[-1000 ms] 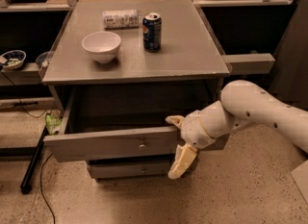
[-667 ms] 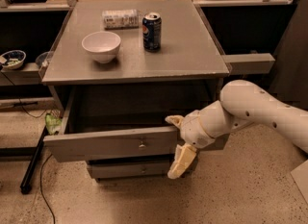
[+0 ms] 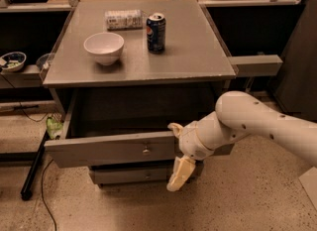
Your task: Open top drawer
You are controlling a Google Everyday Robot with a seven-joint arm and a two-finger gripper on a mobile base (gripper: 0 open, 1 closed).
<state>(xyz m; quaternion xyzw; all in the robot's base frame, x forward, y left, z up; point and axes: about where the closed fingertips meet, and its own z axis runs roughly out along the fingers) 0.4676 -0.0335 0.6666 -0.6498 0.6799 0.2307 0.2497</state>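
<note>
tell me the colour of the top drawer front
The top drawer is grey, camera view; claw at its right end.

End effector [image 3: 174,154]: cream-yellow, on a white arm, at the top drawer's front.
Top drawer [image 3: 109,148]: grey, silvery knob, to its left.
Table [image 3: 198,51]: grey, above it.
Bowl [image 3: 104,47]: white.
Can [image 3: 156,31]: blue, red-white logo.
Floor [image 3: 247,195]: speckled beige.

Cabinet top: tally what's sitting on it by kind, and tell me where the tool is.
Bowl: 1
Blue can, upright: 1
Silver item, lying on its side: 1
Total: 3
The tool, open, is at the right end of the front of the top drawer, which is pulled out.
</note>
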